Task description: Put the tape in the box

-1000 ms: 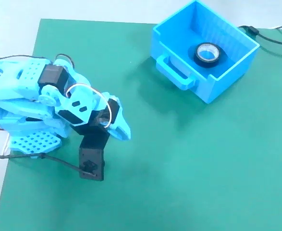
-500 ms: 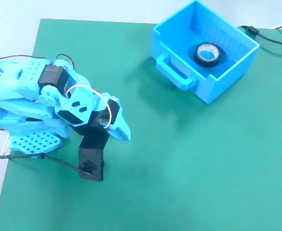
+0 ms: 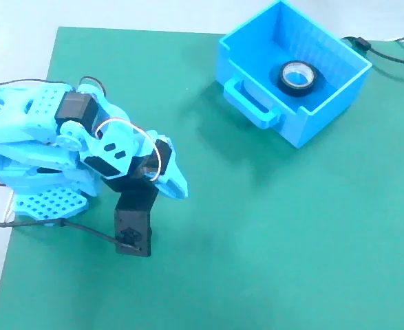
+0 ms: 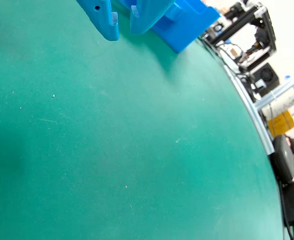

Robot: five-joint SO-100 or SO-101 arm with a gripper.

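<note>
The black tape roll (image 3: 298, 77) with its pale inner ring lies flat on the floor of the bright blue box (image 3: 325, 103), at the far right of the green mat in the fixed view. The box's loop handle (image 3: 253, 103) faces the arm. My gripper (image 3: 177, 184) is folded back at the left of the mat, far from the box, empty. In the wrist view its two light-blue fingers (image 4: 104, 20) hang from the top edge with only a narrow slit between them, just above the mat. A corner of the box (image 4: 187, 22) shows behind them. The tape is hidden in the wrist view.
A green mat (image 3: 257, 240) covers the table. A black cable (image 3: 387, 55) runs behind the box. In the wrist view, black frames, bottles and equipment (image 4: 257, 45) stand past the mat's right edge.
</note>
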